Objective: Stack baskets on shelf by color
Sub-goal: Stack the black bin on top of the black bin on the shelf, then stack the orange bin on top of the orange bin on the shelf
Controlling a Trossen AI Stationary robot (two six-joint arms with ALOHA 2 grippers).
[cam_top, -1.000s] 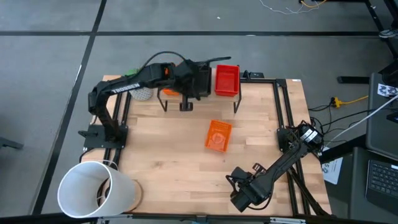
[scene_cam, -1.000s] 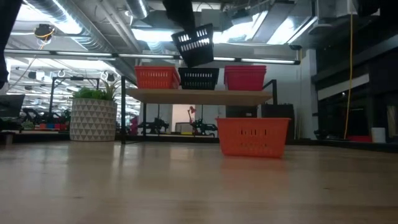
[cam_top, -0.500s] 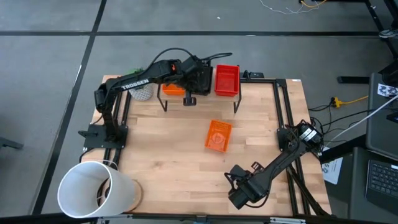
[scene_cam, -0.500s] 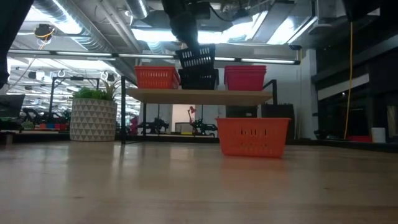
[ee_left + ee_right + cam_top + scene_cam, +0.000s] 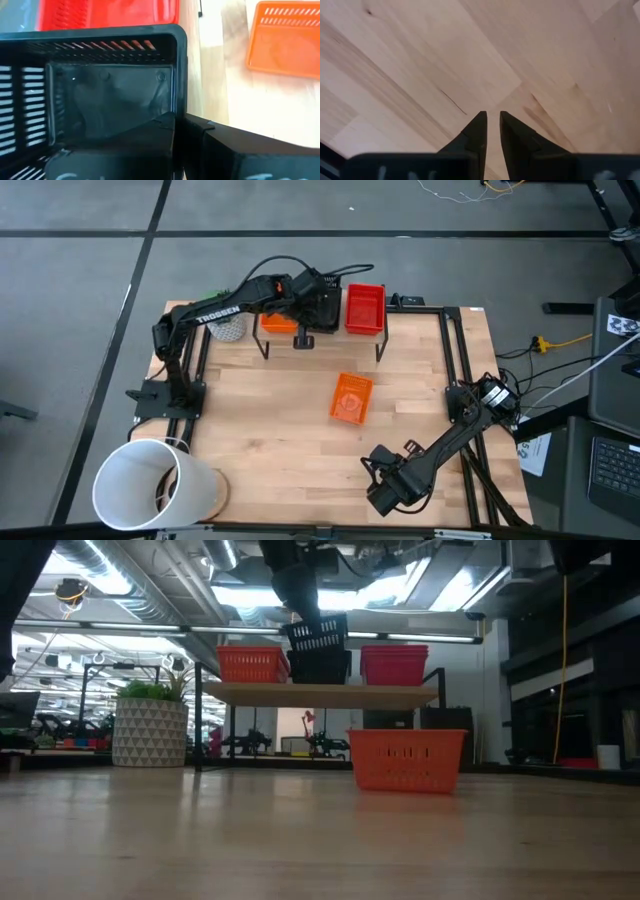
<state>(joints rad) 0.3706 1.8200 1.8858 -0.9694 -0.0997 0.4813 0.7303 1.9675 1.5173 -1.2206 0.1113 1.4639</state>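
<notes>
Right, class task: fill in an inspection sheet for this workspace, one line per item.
Surface: wooden table, mostly bare.
Job's things: shelf holds orange baskets, black baskets and red baskets; one orange basket sits on the table.
Clutter: white bucket, potted plant.
Pincers: left pincer grips a tilted black basket over the shelf; right pincer nearly closed, empty, near the front edge.
Cables: yellow cable on the floor.
Surroundings: laptop.

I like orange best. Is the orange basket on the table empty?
Empty. The high view shows only the bare floor of the orange basket.
</notes>
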